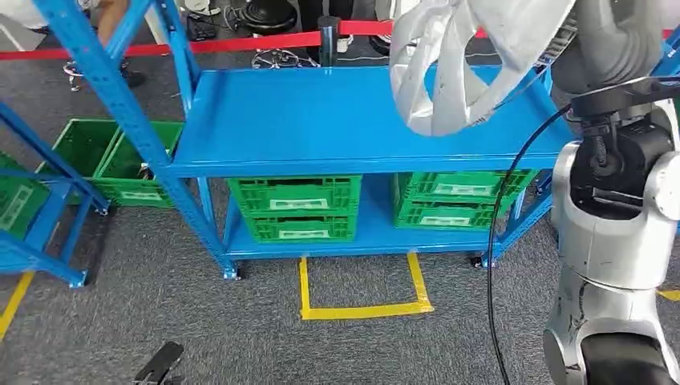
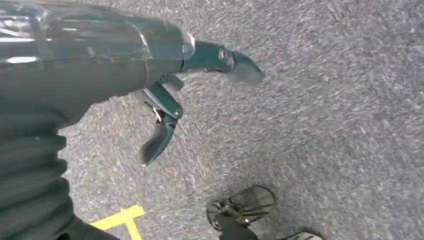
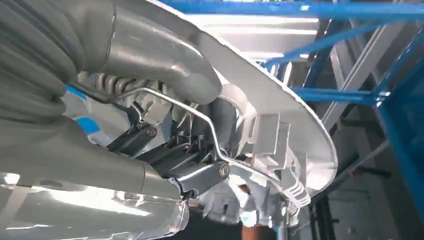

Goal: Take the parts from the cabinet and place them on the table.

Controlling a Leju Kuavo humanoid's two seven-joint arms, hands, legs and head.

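Overhead, a silver wheel cover (image 1: 469, 60) is gripped by the right hand (image 3: 165, 150) above the blue rack's bare top shelf (image 1: 321, 120). Fingers of the left hand (image 2: 165, 100) are spread, holding nothing, over grey carpet (image 2: 325, 125). Green crates (image 1: 295, 207) are stacked below; yellow floor tape (image 1: 365, 309) is seen in front.

Right arm (image 1: 617, 200): silver, raised high at the right of the head view, a black cable trailing down beside it. Right hand (image 3: 165, 150): fingers (image 3: 200, 177) and thick grey thumb closed around a silver-white wheel cover (image 1: 457, 60), held aloft. Left hand (image 2: 165, 95): hung low above the floor, dark fingers (image 2: 157, 137) apart and loosely curved, holding nothing.
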